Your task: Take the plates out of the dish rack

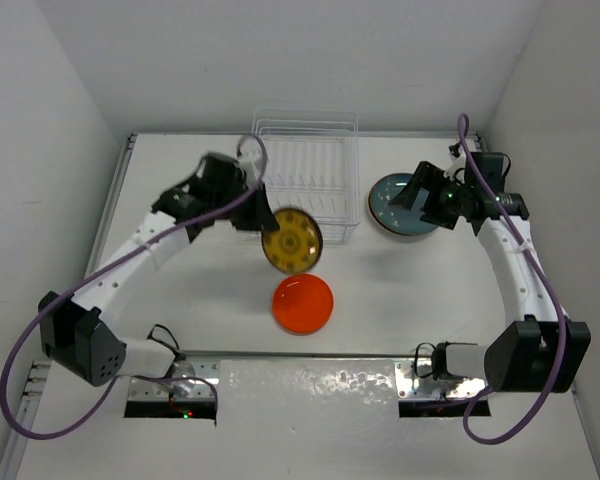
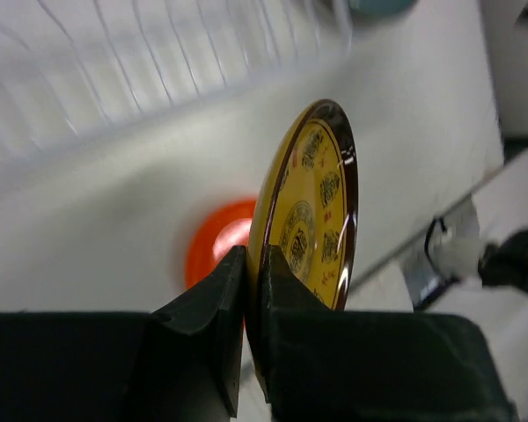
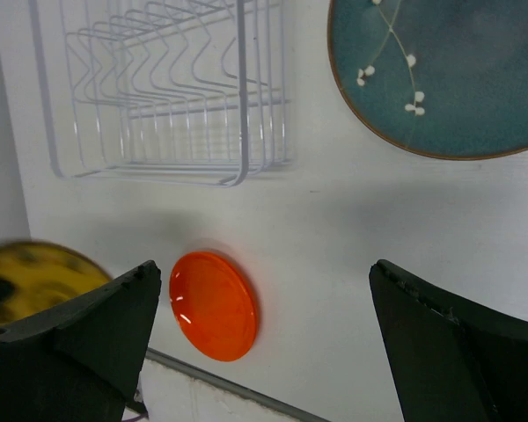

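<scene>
My left gripper (image 1: 265, 222) is shut on the rim of a yellow-brown patterned plate (image 1: 291, 241) and holds it tilted, face up, above the table, just in front of the dish rack (image 1: 308, 172). The left wrist view shows the jaws (image 2: 255, 264) clamped on that plate (image 2: 312, 202). The rack (image 3: 158, 88) looks empty. A plain orange plate (image 1: 303, 303) lies flat on the table in front; it also shows in the right wrist view (image 3: 213, 305). A dark teal plate (image 1: 398, 205) lies flat right of the rack, under my right gripper (image 1: 427, 197), which is open and empty (image 3: 264, 343).
White walls close in the table on the left, back and right. A metal strip (image 1: 310, 385) runs along the near edge between the arm bases. Purple cables loop from both arms.
</scene>
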Motion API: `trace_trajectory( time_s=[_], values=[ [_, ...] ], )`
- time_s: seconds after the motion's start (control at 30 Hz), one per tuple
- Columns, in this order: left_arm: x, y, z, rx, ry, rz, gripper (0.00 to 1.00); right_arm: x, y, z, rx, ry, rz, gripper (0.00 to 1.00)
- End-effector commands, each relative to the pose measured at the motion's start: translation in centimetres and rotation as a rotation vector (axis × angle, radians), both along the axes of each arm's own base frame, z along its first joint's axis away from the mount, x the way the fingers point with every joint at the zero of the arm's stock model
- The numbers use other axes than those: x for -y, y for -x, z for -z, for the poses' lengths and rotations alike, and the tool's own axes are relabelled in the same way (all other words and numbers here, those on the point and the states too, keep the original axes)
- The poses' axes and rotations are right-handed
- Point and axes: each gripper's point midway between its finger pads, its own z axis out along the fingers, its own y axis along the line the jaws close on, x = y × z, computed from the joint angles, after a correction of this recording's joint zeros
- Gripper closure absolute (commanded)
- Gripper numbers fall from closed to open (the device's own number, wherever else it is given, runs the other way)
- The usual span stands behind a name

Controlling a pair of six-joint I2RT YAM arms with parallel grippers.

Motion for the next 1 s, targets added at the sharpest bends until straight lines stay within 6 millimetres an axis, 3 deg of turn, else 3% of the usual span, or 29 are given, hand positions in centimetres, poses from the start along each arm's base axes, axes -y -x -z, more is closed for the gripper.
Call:
trace_trajectory(
  time_s=[0.0,0.03,0.07,0.13,0.3,0.33,0.37,0.4,0.53,0.6,0.7,0.73,0.87,0.97],
  values=[
    [3.6,6.3,5.3,-0.195,0.084,0.154,0.98,-0.8,-0.2,-4.0,0.119,-0.014,-0.047,0.01],
    [4.2,6.9,6.2,-0.201,0.095,0.165,0.98,-0.8,-0.3,-4.4,0.128,-0.011,-0.049,0.01],
    [4.2,8.2,8.6,-0.253,0.083,0.176,0.98,-0.8,-0.1,-4.6,0.129,-0.011,-0.051,0.01],
    [5.3,9.5,10.4,-0.278,0.090,0.185,0.98,-0.8,-0.2,-4.9,0.134,-0.006,-0.051,0.01],
    [5.2,9.9,13.5,-0.311,0.052,0.153,0.94,-0.8,-0.2,-5.2,0.135,-0.010,-0.042,0.01],
    [4.9,9.6,14.1,-0.315,0.031,0.135,0.72,-0.8,-0.1,-5.4,0.140,-0.012,-0.041,0.01],
    [4.6,9.6,14.4,-0.323,0.010,0.122,0.58,-0.8,0.0,-5.4,0.139,-0.015,-0.038,0.01],
    [4.2,9.3,14.7,-0.324,-0.016,0.103,0.30,-0.8,0.1,-5.4,0.139,-0.014,-0.039,0.01],
    [3.7,8.3,13.8,-0.274,-0.061,0.087,0.00,-0.5,1.0,-5.5,0.133,0.013,-0.039,0.01],
    [3.2,7.1,12.7,-0.243,-0.114,0.053,0.00,0.1,1.6,-5.2,0.118,0.051,-0.034,0.01],
    [-0.4,4.0,11.0,-0.153,-0.306,-0.123,0.00,1.4,2.5,-5.2,0.098,0.133,-0.009,0.01],
    [-2.6,2.6,10.5,-0.105,-0.384,-0.218,0.00,1.9,2.8,-5.3,0.101,0.167,-0.009,0.01],
    [-4.3,-0.7,7.7,-0.056,-0.338,-0.302,0.00,2.8,4.2,-4.7,0.084,0.225,0.007,0.01],
    [-5.0,-1.9,6.3,-0.036,-0.349,-0.315,0.00,2.7,4.8,-4.4,0.076,0.221,-0.004,0.01]
  ],
)
